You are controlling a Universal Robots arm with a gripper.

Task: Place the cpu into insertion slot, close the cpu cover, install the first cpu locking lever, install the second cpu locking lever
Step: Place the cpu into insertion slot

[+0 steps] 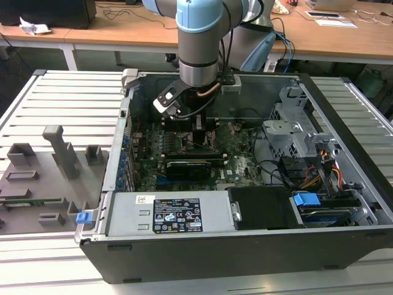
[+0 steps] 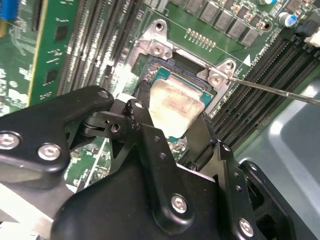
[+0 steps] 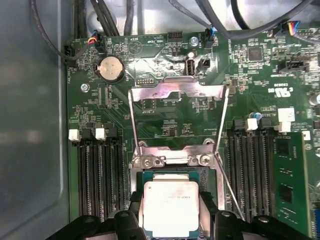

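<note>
Exterior view: arm (image 1: 198,37) reaching down into open computer case (image 1: 245,246), gripper (image 1: 198,126) low over motherboard (image 1: 245,166).
Second wrist view: fingers (image 2: 134,111) narrow, pressed on opposite edges of cpu (image 2: 176,106); cpu at insertion slot (image 2: 175,61), seated or not cannot tell.
First wrist view: cpu cover (image 3: 177,89) swung open beyond slot.

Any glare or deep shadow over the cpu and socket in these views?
Second wrist view: the cpu face has a washed-out sheen, and the gripper shades the board below it. First wrist view: the cpu is evenly lit, and the raised cover gleams. Exterior view: the arm darkens the board inside the case.
</note>
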